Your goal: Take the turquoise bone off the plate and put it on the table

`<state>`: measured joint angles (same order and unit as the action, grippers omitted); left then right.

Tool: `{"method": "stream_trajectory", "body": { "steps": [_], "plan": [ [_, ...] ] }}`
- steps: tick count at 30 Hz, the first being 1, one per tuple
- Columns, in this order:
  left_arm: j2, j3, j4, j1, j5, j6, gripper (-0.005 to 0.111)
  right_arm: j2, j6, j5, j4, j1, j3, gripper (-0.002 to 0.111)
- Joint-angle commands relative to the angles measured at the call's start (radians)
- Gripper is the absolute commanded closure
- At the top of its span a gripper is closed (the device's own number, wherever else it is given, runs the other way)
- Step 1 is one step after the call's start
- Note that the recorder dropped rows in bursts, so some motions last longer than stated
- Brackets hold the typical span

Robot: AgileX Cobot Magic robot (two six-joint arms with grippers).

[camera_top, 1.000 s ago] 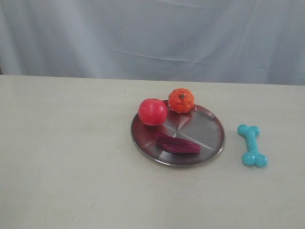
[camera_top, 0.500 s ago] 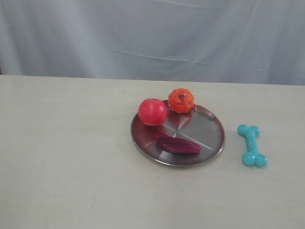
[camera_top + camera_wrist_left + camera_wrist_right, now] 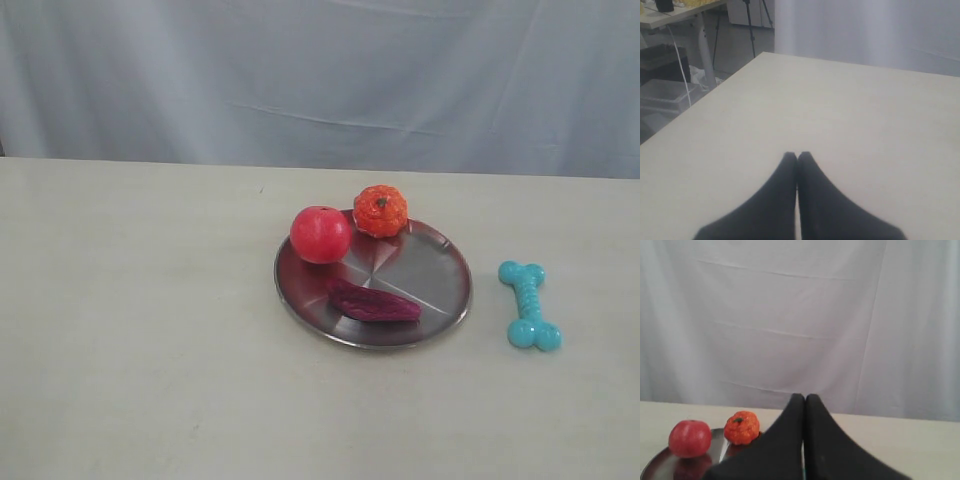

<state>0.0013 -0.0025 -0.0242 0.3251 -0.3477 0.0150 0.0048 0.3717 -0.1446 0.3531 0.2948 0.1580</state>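
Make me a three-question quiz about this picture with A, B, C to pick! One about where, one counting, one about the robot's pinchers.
1. Where is the turquoise bone? A on the table, beside the plate; B on the plate; C in a gripper.
2. How many things sit on the plate? A one; B three; C five.
3. How is the left gripper? A wide open; B holding a spoon; C shut, empty.
Answers: A, it lies on bare tabletop; B, apple, orange, purple piece; C, its jaws meet.

The desk (image 3: 150, 350) is carrying one plate (image 3: 425, 275), one turquoise bone (image 3: 527, 304), one red apple (image 3: 320, 234), one orange fruit (image 3: 380, 211) and one purple piece (image 3: 373, 302).
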Motion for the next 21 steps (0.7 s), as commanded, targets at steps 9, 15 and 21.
{"method": "stream_trajectory", "body": {
  "steps": [9,15,21],
  "plan": [
    [-0.001,0.003,-0.001,0.002,0.005,-0.004,0.107,-0.005,0.063,-0.004,0.004,0.005,-0.158,0.109],
    [-0.001,0.003,-0.001,0.002,0.005,-0.004,0.107,-0.005,0.054,-0.056,0.009,0.005,-0.158,0.109],
    [-0.001,0.003,-0.001,0.002,0.005,-0.004,0.107,-0.005,0.054,-0.056,0.012,0.005,-0.158,0.109]
  ]
}}
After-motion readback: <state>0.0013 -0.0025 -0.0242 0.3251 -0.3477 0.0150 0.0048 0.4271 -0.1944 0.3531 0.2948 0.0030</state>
